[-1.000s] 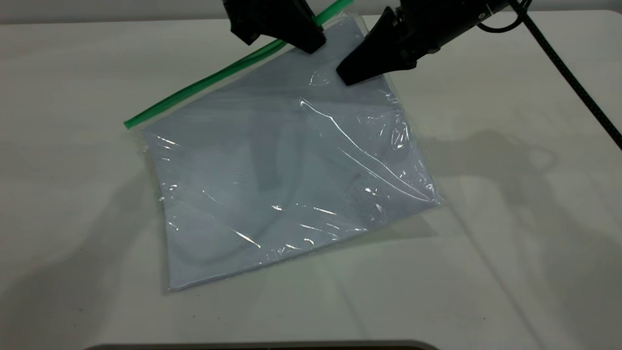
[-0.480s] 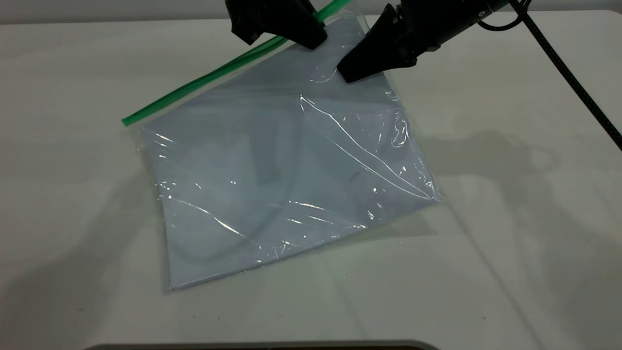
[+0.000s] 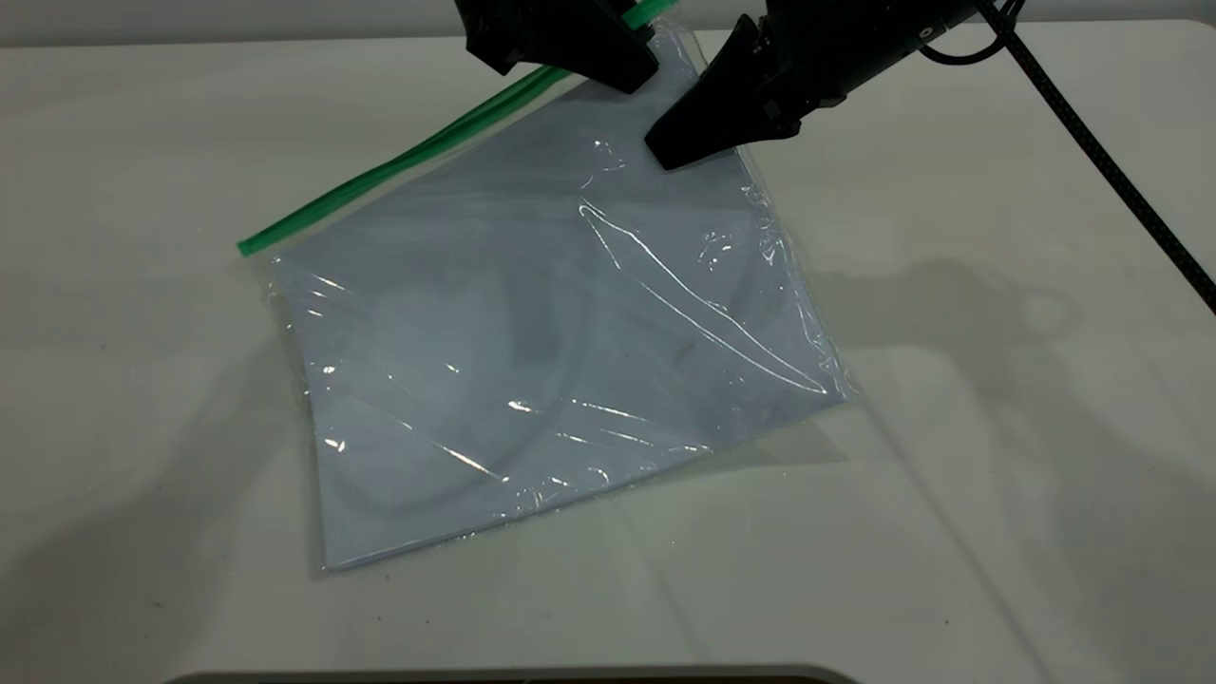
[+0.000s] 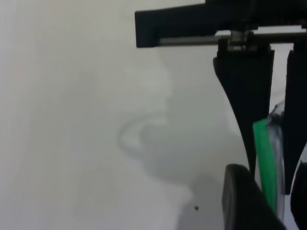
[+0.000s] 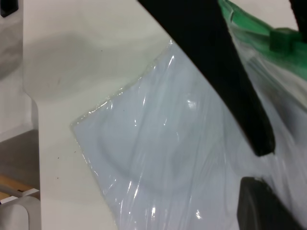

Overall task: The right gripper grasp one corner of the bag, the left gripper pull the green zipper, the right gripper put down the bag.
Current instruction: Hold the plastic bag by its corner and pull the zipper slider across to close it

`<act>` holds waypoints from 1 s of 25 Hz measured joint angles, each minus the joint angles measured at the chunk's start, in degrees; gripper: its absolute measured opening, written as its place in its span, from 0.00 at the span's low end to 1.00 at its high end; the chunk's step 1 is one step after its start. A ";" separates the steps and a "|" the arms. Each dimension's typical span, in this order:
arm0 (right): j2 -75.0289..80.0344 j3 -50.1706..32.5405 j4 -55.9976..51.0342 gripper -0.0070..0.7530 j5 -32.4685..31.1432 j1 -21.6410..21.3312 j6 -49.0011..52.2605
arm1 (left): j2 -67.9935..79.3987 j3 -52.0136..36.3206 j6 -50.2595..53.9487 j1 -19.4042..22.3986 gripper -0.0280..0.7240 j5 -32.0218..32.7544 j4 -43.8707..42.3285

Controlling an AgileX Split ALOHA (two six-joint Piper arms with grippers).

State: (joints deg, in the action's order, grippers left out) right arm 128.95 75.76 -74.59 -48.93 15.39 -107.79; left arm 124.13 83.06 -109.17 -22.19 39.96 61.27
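Observation:
The bag (image 3: 541, 332), a clear crinkly pouch with white sheets inside, lies tilted on the white table (image 3: 997, 475), its far corner lifted. The green zipper (image 3: 380, 176) runs along its far left edge. My right gripper (image 3: 665, 157), which has the braided cable, is shut on the bag near that far corner. In the right wrist view (image 5: 256, 167) the plastic (image 5: 158, 143) passes between its jaws, and the slider tab (image 5: 283, 38) shows beyond. My left gripper (image 3: 627, 81) is part open around the zipper at its far end. The green strip (image 4: 266, 163) lies between its jaws (image 4: 274, 203).
The black braided cable (image 3: 1092, 142) runs from the right arm across the table's far right. The table's near edge (image 3: 494, 673) is at the bottom of the exterior view. Bare table surrounds the bag.
My left gripper has slid a little to the right along the zipper. My right gripper has moved slightly left, and the bag's folds and near corner have shifted a little.

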 joint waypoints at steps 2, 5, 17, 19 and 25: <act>0.00 0.00 0.00 0.06 0.00 0.00 0.00 | 0.00 0.00 -0.43 0.00 0.41 0.00 1.34; 0.00 0.00 0.00 0.06 0.00 0.00 0.00 | 0.00 0.00 -2.53 0.00 0.33 0.00 3.86; 0.00 0.00 0.00 0.06 0.40 0.00 0.02 | 0.00 0.18 -2.99 0.00 0.15 0.65 2.89; 0.00 0.00 0.00 0.06 0.46 -0.05 0.15 | 0.00 0.18 -2.43 0.15 0.15 0.65 2.23; 0.00 0.00 -0.07 0.06 0.40 -1.47 0.61 | 0.00 0.18 -0.88 1.60 0.15 0.65 0.81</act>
State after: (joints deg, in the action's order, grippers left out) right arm 128.95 75.76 -74.65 -48.53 13.92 -107.19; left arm 124.13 83.24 -110.05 -20.60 40.62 62.08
